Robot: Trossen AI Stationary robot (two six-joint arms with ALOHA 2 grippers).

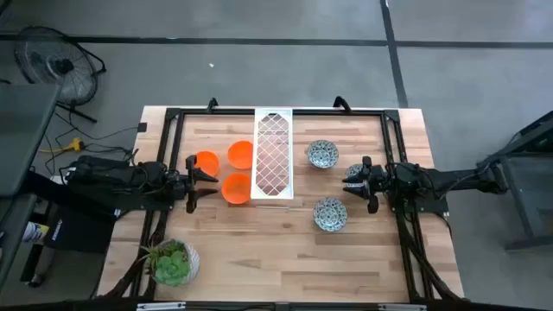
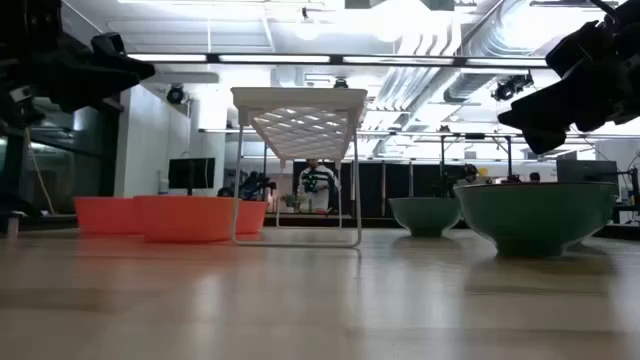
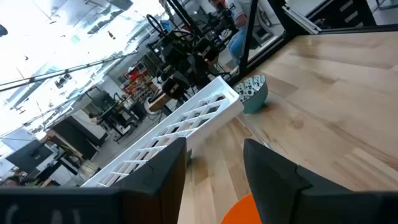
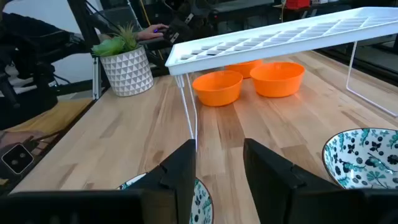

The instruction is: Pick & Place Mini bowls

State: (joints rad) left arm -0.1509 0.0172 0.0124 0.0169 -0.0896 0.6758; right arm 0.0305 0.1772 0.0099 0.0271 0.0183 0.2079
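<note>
A: Where do the bowls sit right now?

B: In the high view, three orange bowls (image 1: 236, 187) cluster at centre left, just left of the white wire rack (image 1: 272, 154). Two patterned bowls (image 1: 329, 214) show clearly right of the rack, one toward the upper middle and one lower. A third seems to lie under the right gripper (image 1: 355, 180), but the arm hides most of it, so I'm not certain.

A: And the grippers?

B: The left gripper (image 1: 203, 179) hangs among the orange bowls, with its fingers (image 3: 277, 177) apart and nothing between them; an orange rim peeks up at the bottom of its wrist view. The right one hovers between the two visible patterned bowls, fingers also spread and empty, with a patterned rim just below them at the bottom centre of its wrist view.

A: So what's the step?

B: I'd judge both arms are lining up for a first grasp; no bowl is lifted yet.

A: How to do it well?

B: Bring one finger inside the rim and one outside, so the pinch lands on the wall. Descend straight, because the orange bowls stand close together and a sideways nudge would shove a neighbour. The ceramic ones likely slip more, so close fully before lifting off the desk (image 1: 285, 259). Keep clear of the rack's legs and the potted plant (image 1: 172, 262) at lower left.
</note>
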